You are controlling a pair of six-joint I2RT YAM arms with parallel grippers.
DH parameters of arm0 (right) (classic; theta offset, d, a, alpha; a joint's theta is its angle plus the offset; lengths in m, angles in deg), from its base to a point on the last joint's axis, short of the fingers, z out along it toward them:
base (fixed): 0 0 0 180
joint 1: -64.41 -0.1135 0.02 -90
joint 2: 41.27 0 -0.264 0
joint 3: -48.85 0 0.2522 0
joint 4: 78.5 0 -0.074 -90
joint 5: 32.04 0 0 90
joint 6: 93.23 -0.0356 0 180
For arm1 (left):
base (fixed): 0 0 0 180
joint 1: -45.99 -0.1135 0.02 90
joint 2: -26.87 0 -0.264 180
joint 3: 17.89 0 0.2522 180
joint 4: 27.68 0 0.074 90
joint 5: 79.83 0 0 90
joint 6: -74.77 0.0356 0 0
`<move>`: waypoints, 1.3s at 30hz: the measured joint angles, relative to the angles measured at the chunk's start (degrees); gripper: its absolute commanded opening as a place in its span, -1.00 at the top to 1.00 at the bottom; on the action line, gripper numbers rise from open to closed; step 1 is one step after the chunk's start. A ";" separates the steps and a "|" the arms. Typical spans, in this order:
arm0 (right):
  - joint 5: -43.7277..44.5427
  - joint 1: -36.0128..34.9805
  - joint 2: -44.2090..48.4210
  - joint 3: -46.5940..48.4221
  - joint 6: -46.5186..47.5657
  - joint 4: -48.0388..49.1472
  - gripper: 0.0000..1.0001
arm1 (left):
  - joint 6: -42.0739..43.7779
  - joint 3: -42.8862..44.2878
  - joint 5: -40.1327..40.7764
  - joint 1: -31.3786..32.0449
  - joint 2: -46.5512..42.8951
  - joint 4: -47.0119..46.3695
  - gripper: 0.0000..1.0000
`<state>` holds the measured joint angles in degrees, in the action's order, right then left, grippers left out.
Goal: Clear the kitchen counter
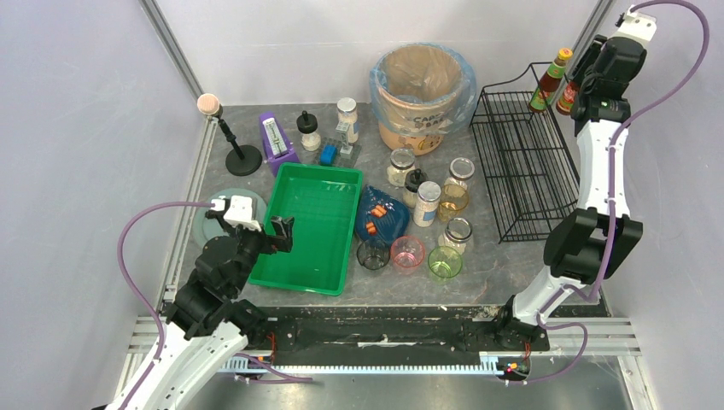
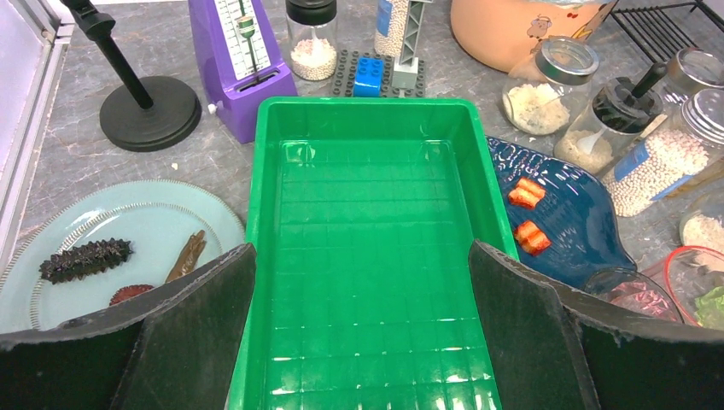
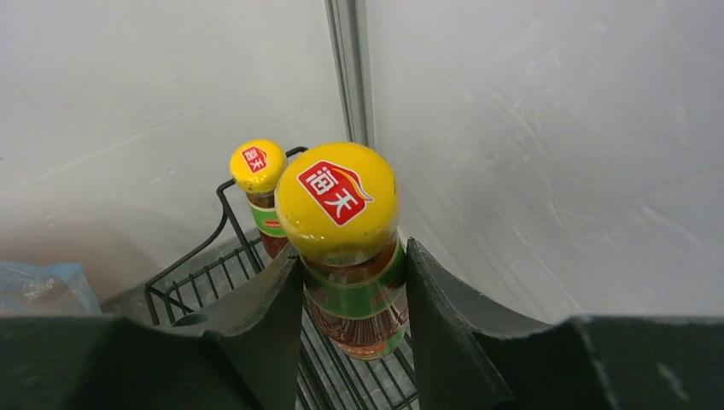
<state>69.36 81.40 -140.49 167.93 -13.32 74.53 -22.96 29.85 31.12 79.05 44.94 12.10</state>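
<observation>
Top view: your kitchen counter (image 1: 504, 265) fills mid-frame, left wrist view: your left gripper (image 2: 360, 248) spread wide over green tray (image 2: 367, 162) at centre, right wrist view: your right gripper (image 3: 350, 249) clasps yellow-capped bottle (image 3: 335, 201), lower centre.

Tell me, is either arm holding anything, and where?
The right end effector grips a yellow-capped sauce bottle at its green label; the left end effector holds nothing.
</observation>
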 measured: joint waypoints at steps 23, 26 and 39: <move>-9.60 0.26 -1.90 -16.83 2.19 16.17 0.79 | 0.17 -0.20 -0.52 -3.85 1.81 -0.07 -0.99; -10.03 0.26 -1.81 -17.75 2.64 17.88 0.56 | 0.17 -0.20 -0.59 -4.48 1.81 -0.09 -0.99; -10.12 0.26 3.82 -19.39 3.82 19.63 -0.77 | 0.17 -0.20 -1.62 -5.51 0.87 -0.46 -0.99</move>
<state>59.24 81.66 -136.67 148.55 -9.49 94.16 -22.78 29.65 29.50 73.54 45.81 11.64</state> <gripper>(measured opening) 0.833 0.994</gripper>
